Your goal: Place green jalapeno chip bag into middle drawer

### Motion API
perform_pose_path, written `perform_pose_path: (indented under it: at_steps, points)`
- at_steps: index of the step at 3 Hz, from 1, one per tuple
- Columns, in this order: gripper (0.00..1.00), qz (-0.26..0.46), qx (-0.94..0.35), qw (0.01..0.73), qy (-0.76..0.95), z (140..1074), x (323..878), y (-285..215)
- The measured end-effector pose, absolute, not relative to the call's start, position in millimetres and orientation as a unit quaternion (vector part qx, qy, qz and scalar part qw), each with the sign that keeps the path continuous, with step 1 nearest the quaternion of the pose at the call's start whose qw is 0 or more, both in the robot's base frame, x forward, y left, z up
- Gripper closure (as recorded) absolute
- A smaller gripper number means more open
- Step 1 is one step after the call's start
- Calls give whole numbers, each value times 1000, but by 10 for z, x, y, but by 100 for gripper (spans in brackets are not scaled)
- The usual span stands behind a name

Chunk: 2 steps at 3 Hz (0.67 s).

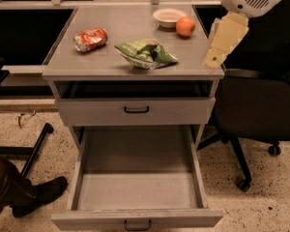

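The green jalapeno chip bag (pixel 146 53) lies crumpled on the grey cabinet top (pixel 87 62), near its middle front. The middle drawer (pixel 137 187) is pulled wide open below, and its inside is bare. My gripper (pixel 214 58), cream-coloured under a white wrist housing, hangs over the top's right edge. It is to the right of the bag and apart from it, and it holds nothing that I can see.
A crushed red-orange can (pixel 90 38) lies left of the bag. A white bowl (pixel 168 16) and an orange fruit (pixel 185 26) sit at the back right. The shallower upper drawer (pixel 135 111) is slightly out. A black chair (pixel 253 105) stands right; a person's shoe (pixel 38 193) is lower left.
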State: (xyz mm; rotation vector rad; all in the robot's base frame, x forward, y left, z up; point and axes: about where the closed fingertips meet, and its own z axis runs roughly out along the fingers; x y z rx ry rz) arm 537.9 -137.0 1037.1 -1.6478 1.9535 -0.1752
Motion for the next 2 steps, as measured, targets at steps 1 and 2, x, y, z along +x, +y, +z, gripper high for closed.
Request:
perform_pose_path:
  at_steps: [1, 2]
  points:
    - [0, -41, -614, 297, 730, 10291, 5491, -1326]
    - [0, -9, -588, 317, 744, 10095, 5828, -1356]
